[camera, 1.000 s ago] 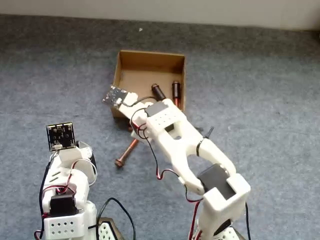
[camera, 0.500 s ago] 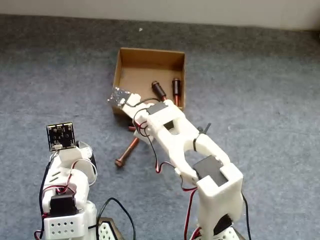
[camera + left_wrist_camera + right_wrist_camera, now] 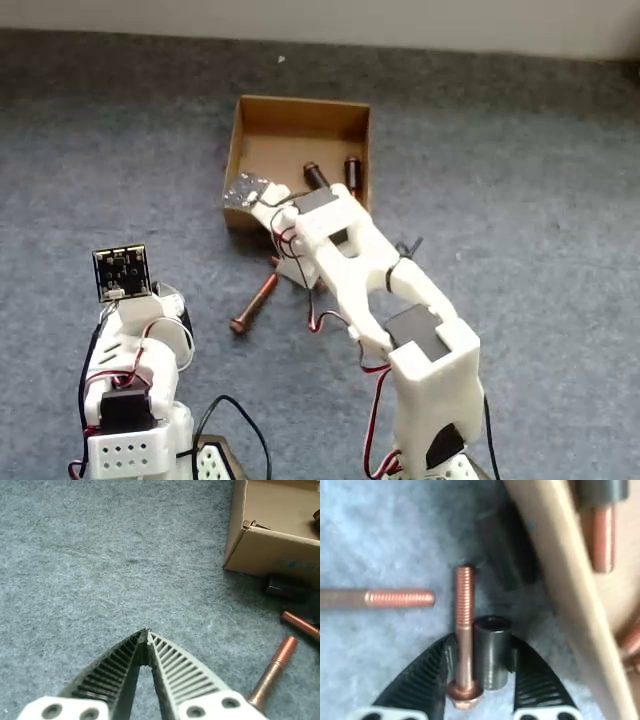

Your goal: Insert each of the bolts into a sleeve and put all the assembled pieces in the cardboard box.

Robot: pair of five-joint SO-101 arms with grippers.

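A bolt (image 3: 464,625) and a sleeve (image 3: 492,655) were together, side by side, between the fingers of the right gripper (image 3: 482,645), which was closing on both of them. The bolt was not yet inserted in the sleeve. Its threaded end was seen past the fingertips, and its head was turned toward the wrist. This pair was on the carpet (image 3: 380,530), just beside the near wall of the cardboard box (image 3: 570,580), on its outside. A second bolt (image 3: 255,302) was laid flat on the carpet near it, with the thread pointed at the pair but not touching it. A dark blurred shape against the box wall was probably a second sleeve (image 3: 285,587). Inside the box an assembled piece (image 3: 317,180) and a finished piece (image 3: 352,176) were laid close together near one side wall. The left gripper (image 3: 147,636) was pressed shut, fingertip on fingertip, over the carpet, apart from the box.
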